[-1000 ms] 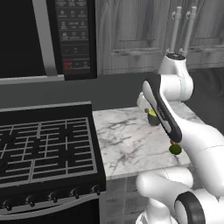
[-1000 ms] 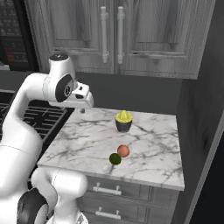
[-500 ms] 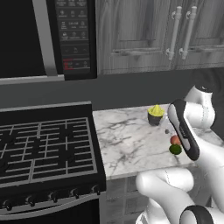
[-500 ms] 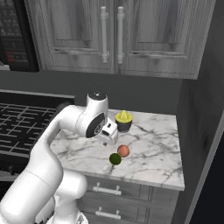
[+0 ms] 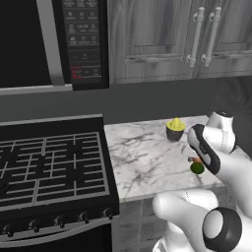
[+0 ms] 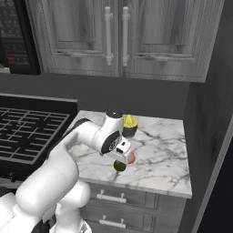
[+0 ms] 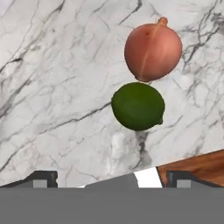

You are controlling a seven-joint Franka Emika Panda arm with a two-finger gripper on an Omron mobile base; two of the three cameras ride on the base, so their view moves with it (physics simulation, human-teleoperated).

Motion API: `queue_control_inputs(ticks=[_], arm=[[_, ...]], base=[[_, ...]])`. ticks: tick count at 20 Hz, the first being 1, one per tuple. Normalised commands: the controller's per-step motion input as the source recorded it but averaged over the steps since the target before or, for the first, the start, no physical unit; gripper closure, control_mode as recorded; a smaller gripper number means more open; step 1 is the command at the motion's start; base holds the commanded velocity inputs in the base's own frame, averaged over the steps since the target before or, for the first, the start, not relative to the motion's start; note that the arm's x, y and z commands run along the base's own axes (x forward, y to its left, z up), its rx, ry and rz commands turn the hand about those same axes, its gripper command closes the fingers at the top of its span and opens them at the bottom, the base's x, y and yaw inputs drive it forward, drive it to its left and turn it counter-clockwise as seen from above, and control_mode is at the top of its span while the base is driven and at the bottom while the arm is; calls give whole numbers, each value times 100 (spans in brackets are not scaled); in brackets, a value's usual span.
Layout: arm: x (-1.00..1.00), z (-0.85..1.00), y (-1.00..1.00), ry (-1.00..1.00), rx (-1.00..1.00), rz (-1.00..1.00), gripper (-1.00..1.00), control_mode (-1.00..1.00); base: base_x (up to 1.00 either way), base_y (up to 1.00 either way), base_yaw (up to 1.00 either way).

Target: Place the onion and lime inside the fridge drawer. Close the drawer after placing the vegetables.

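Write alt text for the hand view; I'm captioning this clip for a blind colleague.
A green lime and a reddish-orange onion lie side by side, about touching, on a white marble counter, seen from above. The gripper's two dark fingertips rise at the bottom edge, spread apart and holding nothing, short of the lime.

text: none legible | microwave control panel point(image 5: 86, 42): button labels and red marks too blurred to read

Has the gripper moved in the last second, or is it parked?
Yes. The gripper has come down from beside the dark cup toward the counter's front edge and now hangs over the lime and onion.
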Motion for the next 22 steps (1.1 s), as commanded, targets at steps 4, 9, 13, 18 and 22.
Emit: queue_control_inputs(ticks=[4, 9, 13, 18, 22], arm=[[18, -42, -9, 6, 0, 0, -100, -100], [5, -26, -34, 10, 0, 0, -100, -100], [9, -23, -19, 9, 0, 0, -100, -100], [20, -15, -4, 2, 0, 0, -100, -100], [24, -22, 0, 1, 0, 0, -100, -100]], base=[[0, 0, 0], [0, 0, 0], [0, 0, 0], [0, 0, 0], [0, 0, 0]])
